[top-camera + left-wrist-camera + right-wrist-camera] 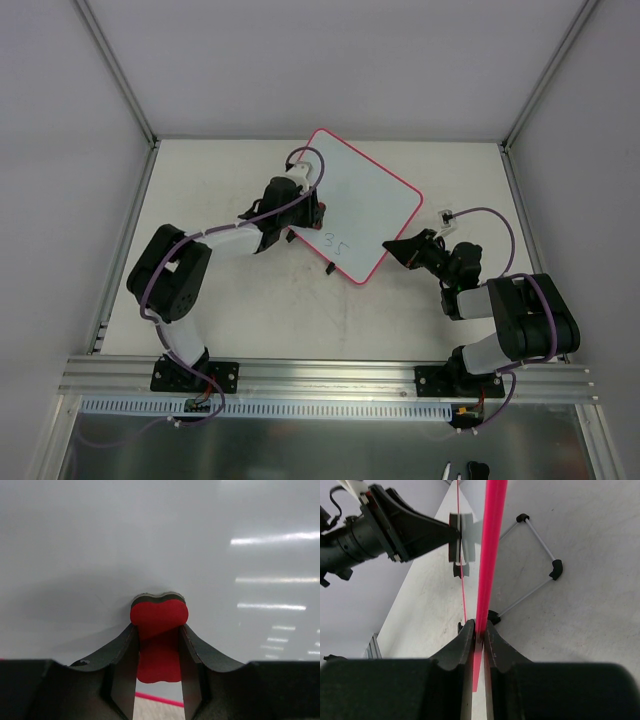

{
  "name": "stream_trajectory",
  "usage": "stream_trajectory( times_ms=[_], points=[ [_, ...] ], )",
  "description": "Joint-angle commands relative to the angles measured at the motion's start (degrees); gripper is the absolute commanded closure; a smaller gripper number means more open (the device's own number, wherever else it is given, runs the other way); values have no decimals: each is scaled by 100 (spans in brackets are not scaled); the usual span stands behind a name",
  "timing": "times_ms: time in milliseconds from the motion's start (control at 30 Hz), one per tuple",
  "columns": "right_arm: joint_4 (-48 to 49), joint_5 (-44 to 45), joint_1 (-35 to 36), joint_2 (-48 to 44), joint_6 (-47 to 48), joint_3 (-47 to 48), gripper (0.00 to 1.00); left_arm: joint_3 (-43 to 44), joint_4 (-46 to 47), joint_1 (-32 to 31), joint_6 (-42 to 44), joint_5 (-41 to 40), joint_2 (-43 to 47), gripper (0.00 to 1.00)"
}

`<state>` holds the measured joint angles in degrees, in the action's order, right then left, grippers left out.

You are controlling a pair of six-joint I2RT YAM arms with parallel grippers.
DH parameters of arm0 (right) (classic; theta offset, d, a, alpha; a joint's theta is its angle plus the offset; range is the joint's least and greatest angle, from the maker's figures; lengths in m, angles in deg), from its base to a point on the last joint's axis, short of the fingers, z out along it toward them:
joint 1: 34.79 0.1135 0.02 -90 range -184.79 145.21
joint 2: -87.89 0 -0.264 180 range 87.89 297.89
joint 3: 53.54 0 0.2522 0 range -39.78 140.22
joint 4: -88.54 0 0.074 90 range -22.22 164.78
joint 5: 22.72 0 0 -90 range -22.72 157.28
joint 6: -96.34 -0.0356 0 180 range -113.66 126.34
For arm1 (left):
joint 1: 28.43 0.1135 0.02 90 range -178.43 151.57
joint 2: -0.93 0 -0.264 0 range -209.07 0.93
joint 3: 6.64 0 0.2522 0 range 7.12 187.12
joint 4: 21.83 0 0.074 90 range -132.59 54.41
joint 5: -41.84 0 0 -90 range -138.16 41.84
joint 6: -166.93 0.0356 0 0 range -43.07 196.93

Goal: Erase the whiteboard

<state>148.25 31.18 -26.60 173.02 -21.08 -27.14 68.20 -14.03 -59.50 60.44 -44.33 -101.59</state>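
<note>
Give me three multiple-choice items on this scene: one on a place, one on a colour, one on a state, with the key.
1. In the top view, where on the whiteboard is the handwriting?
A. near its lower-left edge
B. at its top corner
C. along its right edge

2. What colour is the eraser in the left claw?
A. blue
B. red
C. yellow

3. What state is the right claw in?
A. wide open over the table
B. shut on a marker
C. shut on the whiteboard's rim

Key: 1 A, the dark marks sit just inside the lower-left edge. 2 B, red foam shows between the black fingers. 3 C, the pink rim runs straight between the closed fingers.
</note>
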Motion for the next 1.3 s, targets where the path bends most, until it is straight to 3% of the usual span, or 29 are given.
stream_trajectory(
  times_ms=[0,400,800,1000,1267],
  points=[
    [1415,-170,122,-119,360,168,100,-570,497,-250,-118,-128,390,82],
    [1415,-170,140,-110,369,168,100,-1283,1517,-988,-275,-761,31,84],
    [1415,-170,148,-101,378,186,100,-1493,2554,-1692,-636,-735,-559,84],
    [1416,-170,148,-92,369,195,100,-1660,2555,-1920,-610,-928,-418,84],
    [1415,-170,157,-101,369,177,100,-1757,2230,-1737,-539,-1456,-383,84]
  ],
)
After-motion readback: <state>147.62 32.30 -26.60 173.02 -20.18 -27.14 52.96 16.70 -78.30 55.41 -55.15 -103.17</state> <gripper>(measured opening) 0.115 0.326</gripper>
